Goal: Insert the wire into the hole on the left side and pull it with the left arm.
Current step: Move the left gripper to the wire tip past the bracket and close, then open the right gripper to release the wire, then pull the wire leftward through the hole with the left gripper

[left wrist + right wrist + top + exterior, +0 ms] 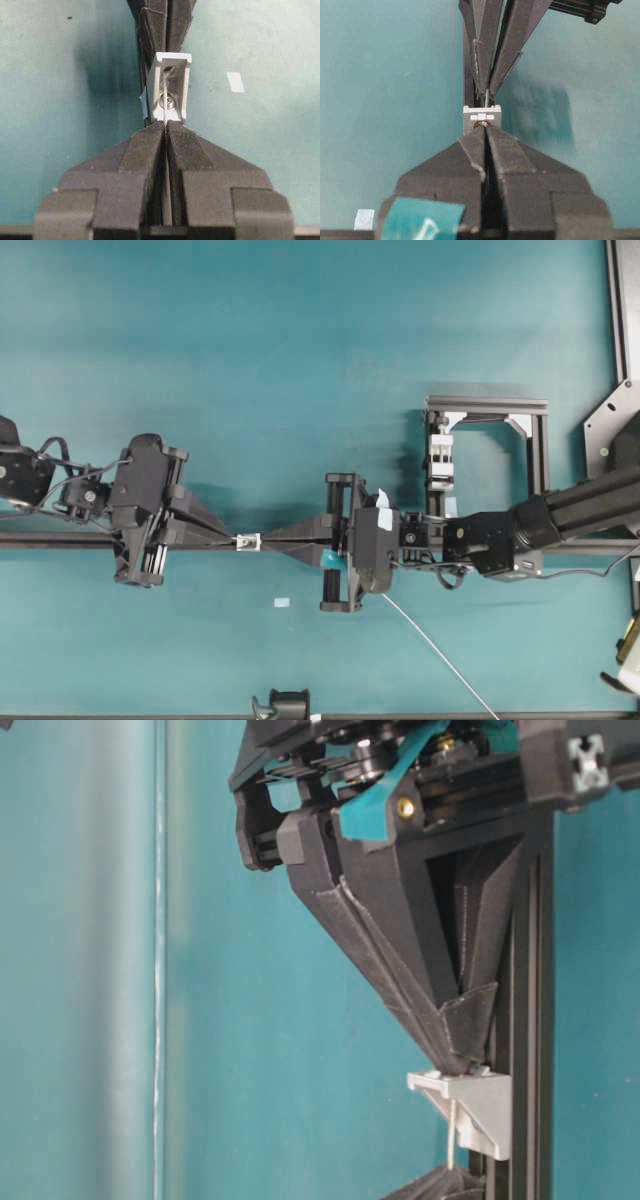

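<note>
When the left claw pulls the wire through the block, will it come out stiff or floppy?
Probably stiff near the tip: the wire runs straight from the block into the shut left claw. Further along it is likely floppy: behind the right claw it trails loosely across the table. Being so thin, it may slip.

Teal worktop (250, 360); white-silver block (248, 541); pale grey wire (440, 655); black left end effector (222, 534); black right end effector (285, 537) with teal and white tape patches.
</note>
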You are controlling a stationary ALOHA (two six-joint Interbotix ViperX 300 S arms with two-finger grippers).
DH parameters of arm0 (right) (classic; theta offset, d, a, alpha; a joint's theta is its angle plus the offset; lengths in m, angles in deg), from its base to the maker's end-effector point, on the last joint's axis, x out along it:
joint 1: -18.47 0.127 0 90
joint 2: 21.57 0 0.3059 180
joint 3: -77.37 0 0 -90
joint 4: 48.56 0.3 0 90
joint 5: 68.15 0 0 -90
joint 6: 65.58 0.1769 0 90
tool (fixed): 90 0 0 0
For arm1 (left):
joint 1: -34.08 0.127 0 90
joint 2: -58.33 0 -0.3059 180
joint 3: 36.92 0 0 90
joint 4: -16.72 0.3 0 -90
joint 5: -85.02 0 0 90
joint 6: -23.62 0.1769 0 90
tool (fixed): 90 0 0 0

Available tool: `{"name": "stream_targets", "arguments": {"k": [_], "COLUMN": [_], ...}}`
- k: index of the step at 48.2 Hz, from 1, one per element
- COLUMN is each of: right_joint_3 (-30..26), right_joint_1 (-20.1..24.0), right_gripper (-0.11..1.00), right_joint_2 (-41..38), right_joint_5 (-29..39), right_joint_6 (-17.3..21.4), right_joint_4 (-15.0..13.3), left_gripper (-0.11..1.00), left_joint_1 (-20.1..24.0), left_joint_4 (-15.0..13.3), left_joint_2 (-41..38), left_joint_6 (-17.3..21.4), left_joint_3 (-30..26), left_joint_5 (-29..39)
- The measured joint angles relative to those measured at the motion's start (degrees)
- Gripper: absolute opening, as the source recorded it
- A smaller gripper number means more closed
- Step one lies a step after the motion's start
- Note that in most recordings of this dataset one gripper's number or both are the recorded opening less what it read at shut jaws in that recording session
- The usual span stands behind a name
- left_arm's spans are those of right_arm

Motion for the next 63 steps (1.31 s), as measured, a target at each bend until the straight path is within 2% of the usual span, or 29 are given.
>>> {"name": "stream_targets", "arguments": {"k": [24, 29, 39, 41, 52, 63], "right_joint_3": [-0.44, -0.53, -0.35, -0.26, -0.18, -0.09], "right_joint_1": [-0.09, -0.26, -0.35, -0.35, -0.44, -0.35], "right_gripper": [0.02, 0.2, 0.8, 0.87, 0.87, 0.87], "right_joint_2": [0.35, 0.79, 1.67, 2.02, 2.46, 2.46], "right_joint_5": [3.52, 4.22, 4.66, 4.83, 5.27, 5.89], "right_joint_6": [-0.09, -0.09, -0.18, -0.09, -0.09, -0.09], "right_joint_4": [-0.7, -0.88, -0.88, -0.97, -0.97, -0.97], "left_gripper": [-0.1, -0.1, -0.1, -0.1, -0.1, -0.1], "left_joint_1": [-0.09, -0.09, -0.09, -0.09, -0.26, -0.53], "left_joint_4": [0.0, -0.09, 0.0, -0.09, 0.0, 0.0], "left_joint_2": [0.35, 0.35, 0.35, 0.44, 0.79, 6.06], "left_joint_6": [0.0, 0.0, 0.09, 0.09, 0.26, 0.26], "left_joint_3": [0.0, 0.0, 0.0, 0.0, 0.18, 4.66], "left_joint_5": [0.35, 0.35, 0.44, 0.44, 0.44, 1.76]}}
